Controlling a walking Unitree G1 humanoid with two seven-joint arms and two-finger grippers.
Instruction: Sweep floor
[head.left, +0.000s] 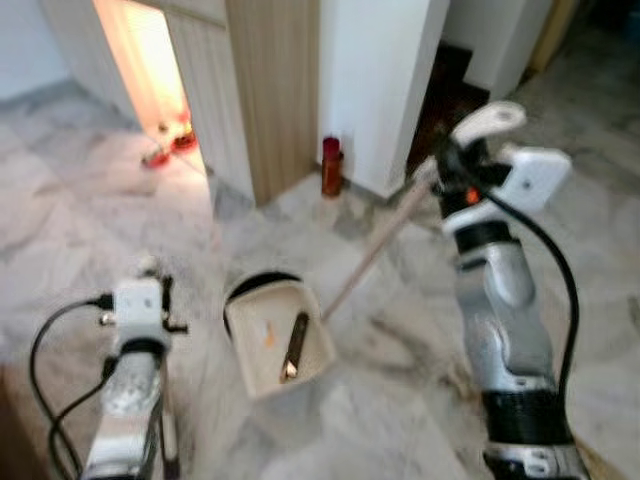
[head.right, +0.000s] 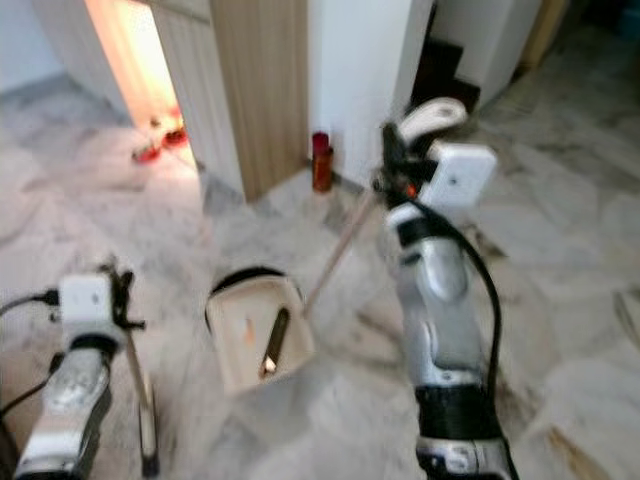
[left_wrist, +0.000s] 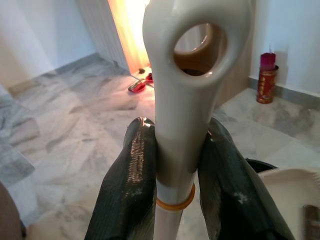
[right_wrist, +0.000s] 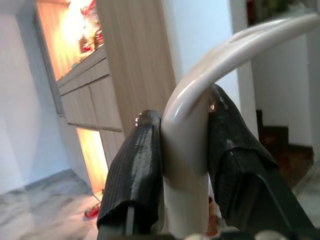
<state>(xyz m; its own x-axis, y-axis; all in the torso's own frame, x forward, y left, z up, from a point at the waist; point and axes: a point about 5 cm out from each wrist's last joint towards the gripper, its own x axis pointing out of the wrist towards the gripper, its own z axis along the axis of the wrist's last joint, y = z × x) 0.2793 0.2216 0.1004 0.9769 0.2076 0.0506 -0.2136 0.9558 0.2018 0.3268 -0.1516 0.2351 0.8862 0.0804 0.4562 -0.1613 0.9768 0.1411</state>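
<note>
A cream dustpan (head.left: 262, 352) sits on the marble floor between my arms, with a dark stick-like piece (head.left: 295, 345) and a small orange bit inside. Its long handle (head.left: 375, 255) slants up to my right gripper (head.left: 452, 160), which is shut on the white curved grip (right_wrist: 187, 135). My left gripper (left_wrist: 175, 125) is shut on a cream broom handle (left_wrist: 182, 90) with a hanging hole at its end. The thin pole (head.right: 140, 400) below it runs down to the floor by my left arm. The broom's head is hidden.
A red cylinder (head.left: 332, 167) stands against the white pillar (head.left: 375, 80) next to a wooden cabinet (head.left: 270, 90). Red slippers (head.left: 165, 150) lie in a bright doorway at the far left. Dark stairs (head.left: 445, 95) rise behind the pillar. Marble floor stretches all around.
</note>
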